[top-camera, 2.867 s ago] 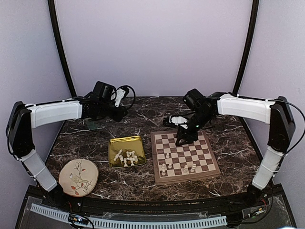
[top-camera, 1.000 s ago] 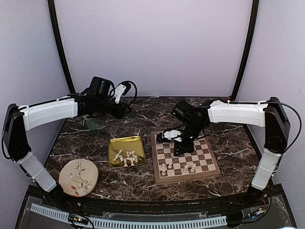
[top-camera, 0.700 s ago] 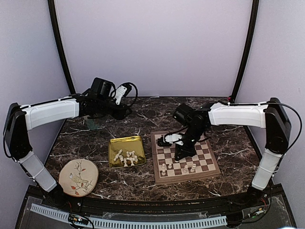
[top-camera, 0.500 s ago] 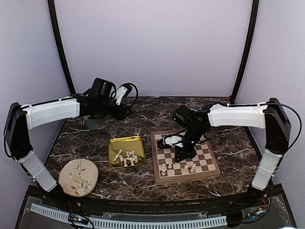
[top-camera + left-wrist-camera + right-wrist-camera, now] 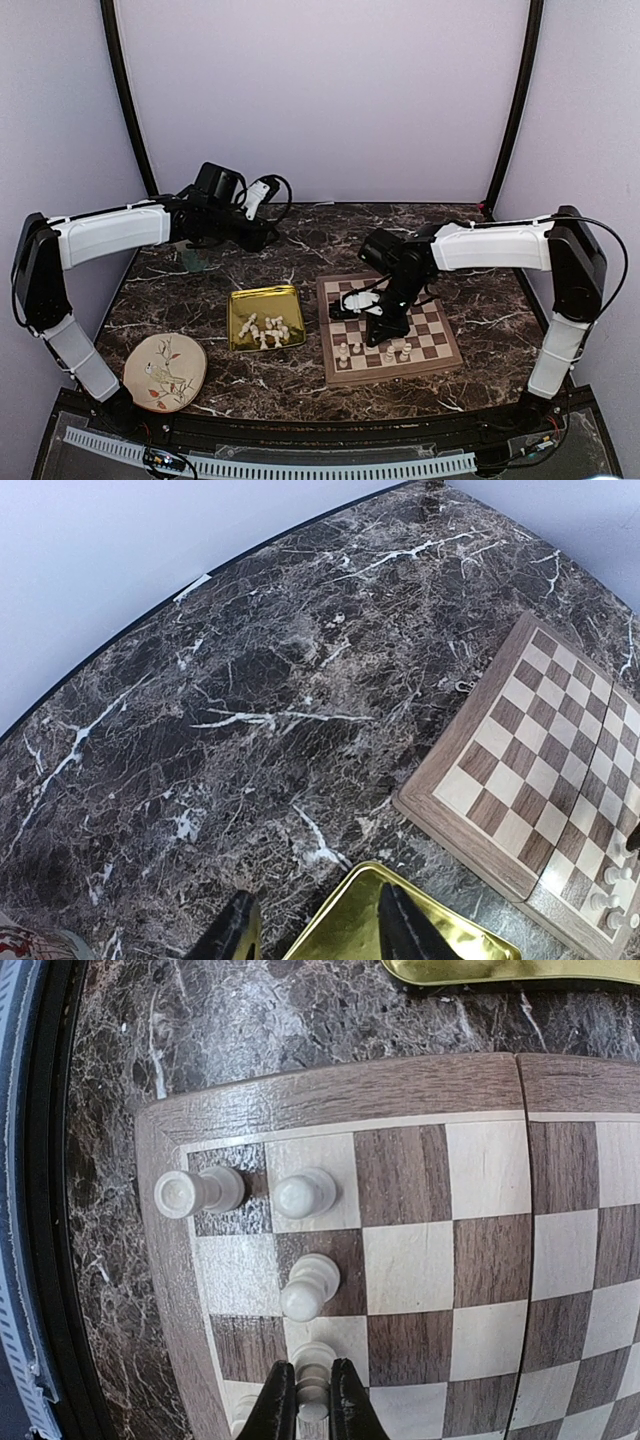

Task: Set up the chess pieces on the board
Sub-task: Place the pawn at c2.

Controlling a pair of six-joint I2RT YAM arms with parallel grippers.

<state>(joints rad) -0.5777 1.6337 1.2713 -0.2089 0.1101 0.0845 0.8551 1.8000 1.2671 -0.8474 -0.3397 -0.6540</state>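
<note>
Right fingers: clenched on one upright piece. Its long axis runs straight down between them onto a light square of the board, near-left area. The neighbouring piece stands just beyond the tips, apart. I judge the exit is a straight lift.

Left fingers: spread, empty, over the bare table behind the gold tray, and away from the loose chess pieces.
</note>
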